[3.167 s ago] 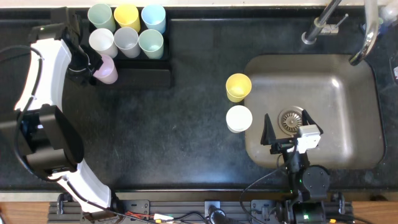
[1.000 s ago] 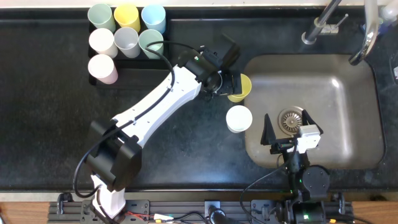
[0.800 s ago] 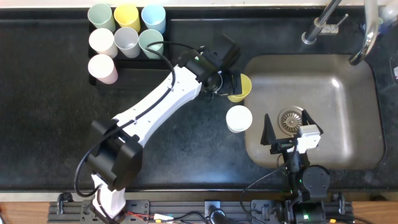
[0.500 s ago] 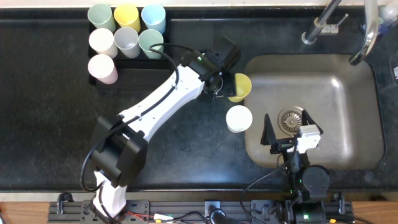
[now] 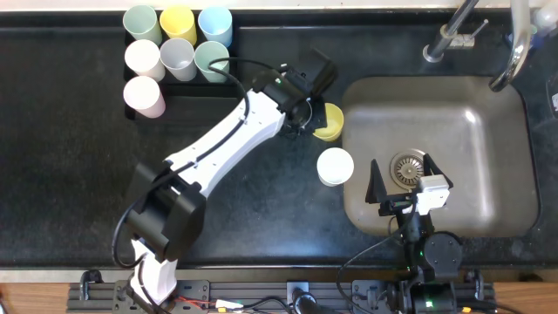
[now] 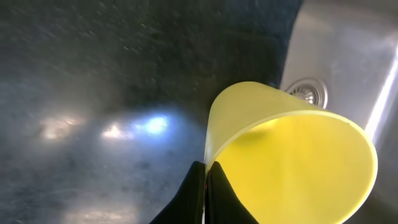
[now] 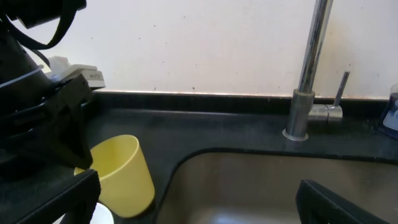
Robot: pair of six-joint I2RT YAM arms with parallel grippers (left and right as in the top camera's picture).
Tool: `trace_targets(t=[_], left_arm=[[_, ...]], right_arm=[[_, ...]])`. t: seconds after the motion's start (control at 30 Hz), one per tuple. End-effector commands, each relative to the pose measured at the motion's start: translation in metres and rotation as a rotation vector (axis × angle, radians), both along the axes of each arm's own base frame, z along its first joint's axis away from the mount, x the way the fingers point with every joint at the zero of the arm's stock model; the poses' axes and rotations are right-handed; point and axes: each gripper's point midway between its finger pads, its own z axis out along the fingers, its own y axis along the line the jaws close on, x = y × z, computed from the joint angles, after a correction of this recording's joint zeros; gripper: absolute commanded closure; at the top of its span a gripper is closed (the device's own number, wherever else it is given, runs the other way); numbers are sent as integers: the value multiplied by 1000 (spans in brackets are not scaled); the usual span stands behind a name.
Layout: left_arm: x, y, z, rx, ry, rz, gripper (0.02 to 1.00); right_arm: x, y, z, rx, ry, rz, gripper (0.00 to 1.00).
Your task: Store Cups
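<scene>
In the left wrist view the left tool (image 6: 204, 182) pinches the wall of the tilted yellow plastic cup (image 6: 292, 155). The top view places that cup where the dark desk (image 5: 288, 227) meets the steel sink (image 5: 488, 131), near a white cup (image 5: 335, 166). The right tool (image 5: 404, 180) gapes wide over the sink.
</scene>
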Motion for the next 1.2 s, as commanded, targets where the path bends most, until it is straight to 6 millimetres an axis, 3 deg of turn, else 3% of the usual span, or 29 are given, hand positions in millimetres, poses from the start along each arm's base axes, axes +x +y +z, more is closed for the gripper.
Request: trace_targets(t=[0.03, 0.07, 0.2, 0.4, 0.53, 0.77, 1.2], left_arm=[[33, 44, 70, -38, -162, 122, 982], [40, 69, 92, -50, -193, 177, 982], [44, 135, 115, -34, -182, 318, 982], [30, 232, 113, 54, -72, 535, 982], [22, 272, 103, 93, -14, 626, 982], [19, 298, 85, 132, 40, 686, 982], [30, 300, 56, 150, 94, 696, 982]], right_arm=[[0, 0, -4, -3, 2, -1, 5], [0, 0, -4, -3, 2, -1, 5], [0, 0, -4, -3, 2, -1, 3], [0, 0, -4, -3, 2, -1, 3], [0, -1, -4, -3, 2, -1, 3], [0, -1, -4, -3, 2, -1, 1], [0, 0, -4, -3, 2, -1, 3]])
